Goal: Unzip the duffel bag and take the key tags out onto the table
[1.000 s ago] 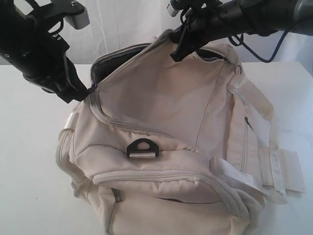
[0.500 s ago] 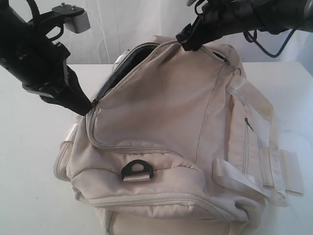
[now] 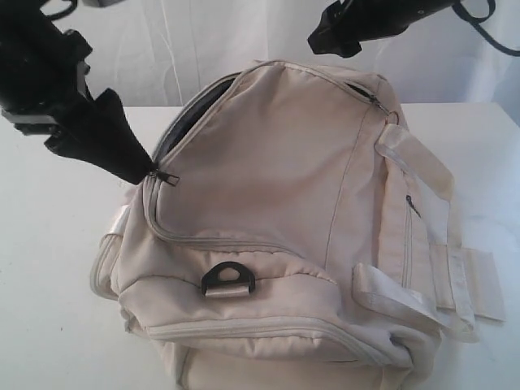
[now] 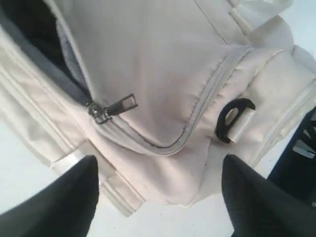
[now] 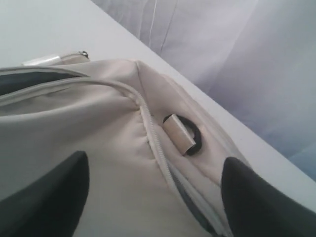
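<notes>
Left wrist view: left gripper [image 4: 159,163] spread, empty; zipper pull [image 4: 118,106] lies free beside it. Right gripper [image 5: 153,163] spread, empty, above duffel bag [image 3: 280,236] in middle of table [image 3: 49,284]. Key tags unseen. I judge risk: slack flap [image 3: 260,154] narrows opening, blind reach snags lining [image 3: 191,110], drags bag.

Matt cloth duffel bag [image 3: 276,179], perhaps canvas

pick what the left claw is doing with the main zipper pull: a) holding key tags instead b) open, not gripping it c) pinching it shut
b: in the left wrist view the left claw stands wide open, and the zipper pull lies free on the bag.
</notes>
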